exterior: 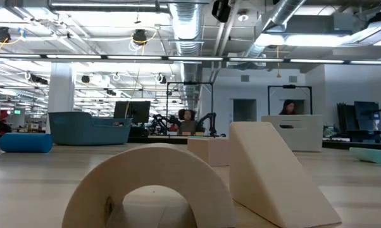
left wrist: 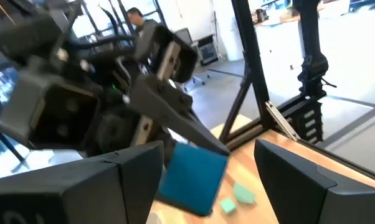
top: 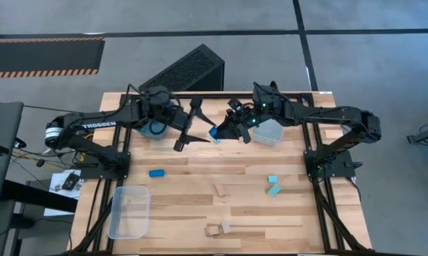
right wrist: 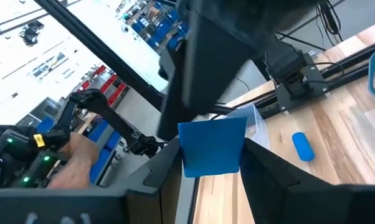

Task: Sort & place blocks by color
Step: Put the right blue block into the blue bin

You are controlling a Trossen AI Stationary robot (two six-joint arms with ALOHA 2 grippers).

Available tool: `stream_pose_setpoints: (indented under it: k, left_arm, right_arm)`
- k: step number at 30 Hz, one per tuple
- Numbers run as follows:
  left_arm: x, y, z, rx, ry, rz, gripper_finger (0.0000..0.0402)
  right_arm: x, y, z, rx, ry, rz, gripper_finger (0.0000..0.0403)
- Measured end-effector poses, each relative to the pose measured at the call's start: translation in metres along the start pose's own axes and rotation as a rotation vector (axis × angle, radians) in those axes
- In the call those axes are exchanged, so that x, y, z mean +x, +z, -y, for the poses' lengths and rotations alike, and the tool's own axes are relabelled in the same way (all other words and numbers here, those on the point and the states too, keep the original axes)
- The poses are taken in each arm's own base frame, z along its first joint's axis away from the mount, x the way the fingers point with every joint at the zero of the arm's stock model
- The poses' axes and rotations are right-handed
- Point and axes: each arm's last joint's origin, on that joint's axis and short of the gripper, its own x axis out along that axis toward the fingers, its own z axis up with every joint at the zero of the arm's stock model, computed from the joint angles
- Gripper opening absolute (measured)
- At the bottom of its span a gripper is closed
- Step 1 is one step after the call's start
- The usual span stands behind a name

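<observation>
At twelve o'clock above the surface (top: 200,171), we see the right gripper (top: 217,133) clamping a blue block (top: 214,132); the left gripper (top: 184,139) hangs open beside it.

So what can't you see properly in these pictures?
- High view: the arms cover most of the teal bin.
- Low view: the arch block runs off the bottom edge.
- Left wrist view: the right gripper hides part of the blue block.

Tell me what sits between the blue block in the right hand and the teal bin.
The left hand hangs directly between the right hand's blue block and the teal bin, its open fingers facing the block. Nothing else visible intervenes.
</observation>
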Motion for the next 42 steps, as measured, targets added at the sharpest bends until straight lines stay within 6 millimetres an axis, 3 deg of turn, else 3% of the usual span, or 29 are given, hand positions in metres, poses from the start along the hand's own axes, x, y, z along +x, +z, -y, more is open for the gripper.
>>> stream_pose_setpoints:
  k: [14,25,31,36,42]
  left_arm:
    - [0.011,-0.009,0.004,-0.058,-0.031,-0.032,0.0235]
    - [0.010,-0.009,0.006,-0.087,-0.051,-0.041,0.0123]
    - [0.009,-0.010,0.007,-0.104,-0.054,-0.051,0.0104]
    - [-0.004,-0.002,0.006,-0.106,0.069,-0.099,0.0108]
    - [-0.041,0.012,0.000,-0.133,0.344,-0.214,0.0105]
  right_arm:
    - [0.014,-0.007,0.004,0.017,0.023,-0.020,0.0164]
    - [0.016,-0.007,0.003,0.025,0.039,-0.020,0.0164]
    - [0.016,-0.007,0.003,0.024,0.039,-0.020,0.0164]
    - [0.013,-0.002,0.007,0.014,-0.012,0.036,0.0173]
    - [0.003,0.008,0.015,-0.015,-0.142,0.143,0.0176]
